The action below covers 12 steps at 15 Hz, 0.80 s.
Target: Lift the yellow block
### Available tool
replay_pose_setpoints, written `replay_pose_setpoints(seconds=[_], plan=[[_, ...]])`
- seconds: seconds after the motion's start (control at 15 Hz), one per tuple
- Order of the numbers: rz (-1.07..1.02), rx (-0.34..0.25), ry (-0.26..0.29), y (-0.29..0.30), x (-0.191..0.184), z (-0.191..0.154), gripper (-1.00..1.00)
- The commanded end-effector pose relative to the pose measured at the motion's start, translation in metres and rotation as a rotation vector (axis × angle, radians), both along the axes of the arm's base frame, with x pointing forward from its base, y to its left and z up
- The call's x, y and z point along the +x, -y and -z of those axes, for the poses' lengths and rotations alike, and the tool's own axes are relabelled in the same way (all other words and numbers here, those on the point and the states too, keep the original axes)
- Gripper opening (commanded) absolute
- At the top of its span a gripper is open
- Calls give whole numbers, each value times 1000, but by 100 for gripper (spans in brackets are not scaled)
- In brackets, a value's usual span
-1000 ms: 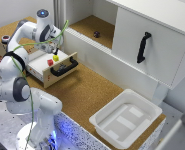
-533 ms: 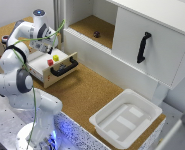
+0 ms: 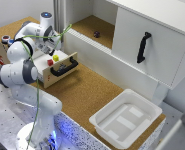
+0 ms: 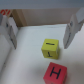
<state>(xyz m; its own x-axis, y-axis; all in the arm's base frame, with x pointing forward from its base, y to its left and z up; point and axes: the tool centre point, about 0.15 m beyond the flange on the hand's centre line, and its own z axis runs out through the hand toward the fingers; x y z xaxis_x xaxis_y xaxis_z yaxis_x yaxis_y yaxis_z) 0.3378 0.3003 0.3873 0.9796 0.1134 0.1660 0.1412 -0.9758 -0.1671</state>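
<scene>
Presently the arm is poised over the open drawer (image 3: 59, 67) at the exterior view's left, with the jaws released and spread wide, holding nothing. In the wrist view the yellow block (image 4: 50, 49) lies on the drawer floor between the two fingers (image 4: 10, 31), nearer one of them and touching neither. The red block (image 4: 54, 73) sits just beside it, not touching it; a clear strip of drawer floor lies between them. In the exterior view both blocks appear as small spots behind the drawer's black handle (image 3: 65, 65). Judgement: the step in hand is descent and closure. Centre the block between the fingers before lowering, keep them clear of the red block, descend until the pads span the block's flat sides, then clench and raise vertically.
</scene>
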Motion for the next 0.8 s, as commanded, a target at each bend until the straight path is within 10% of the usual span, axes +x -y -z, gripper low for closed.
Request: replay_pose_setpoints(seconds=[0.0, 0.53, 0.6, 0.73], plan=[[51, -102, -40, -16, 42, 31, 100], [81, -106, -89, -15, 47, 58, 100], [87, -112, -90, -14, 46, 58, -100], [82, -118, -98, -14, 43, 61, -100]])
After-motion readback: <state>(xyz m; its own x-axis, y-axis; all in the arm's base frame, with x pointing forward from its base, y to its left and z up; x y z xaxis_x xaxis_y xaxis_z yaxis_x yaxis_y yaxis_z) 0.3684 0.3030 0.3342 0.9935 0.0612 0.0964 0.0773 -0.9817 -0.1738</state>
